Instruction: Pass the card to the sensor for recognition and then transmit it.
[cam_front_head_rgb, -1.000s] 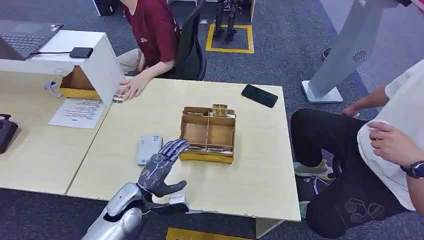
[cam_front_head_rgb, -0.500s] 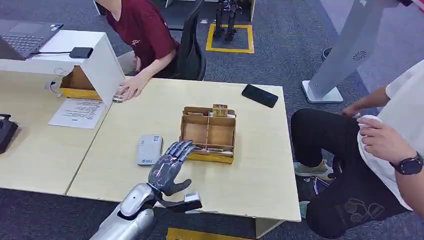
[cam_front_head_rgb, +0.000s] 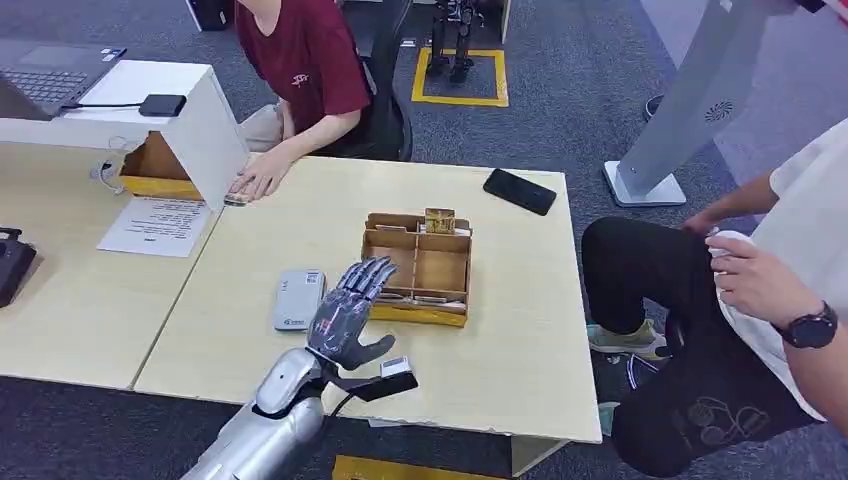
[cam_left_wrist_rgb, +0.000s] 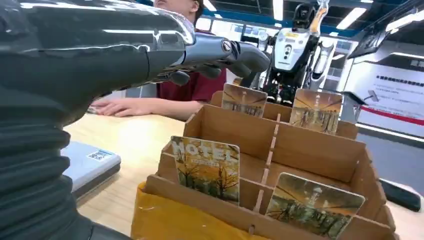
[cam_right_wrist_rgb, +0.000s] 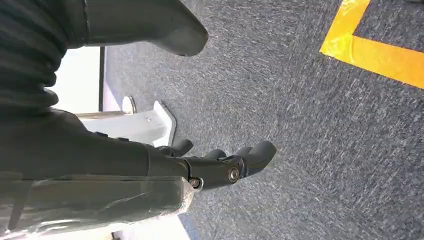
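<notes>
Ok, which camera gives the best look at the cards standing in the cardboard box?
The left wrist view: the cards face the camera in the cardboard box, artwork and lettering legible. The head view shows the box from above, cards barely visible edge-on. The right wrist view looks at carpet.

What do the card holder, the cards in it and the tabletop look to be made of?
Card holder: seemingly thin brown fibreboard or cardboard, matte, with slotted dividers. Cards: printed, slightly glossy, likely plastic or coated paper. Tabletop: pale wood-grain laminate, smooth by its look.
</notes>
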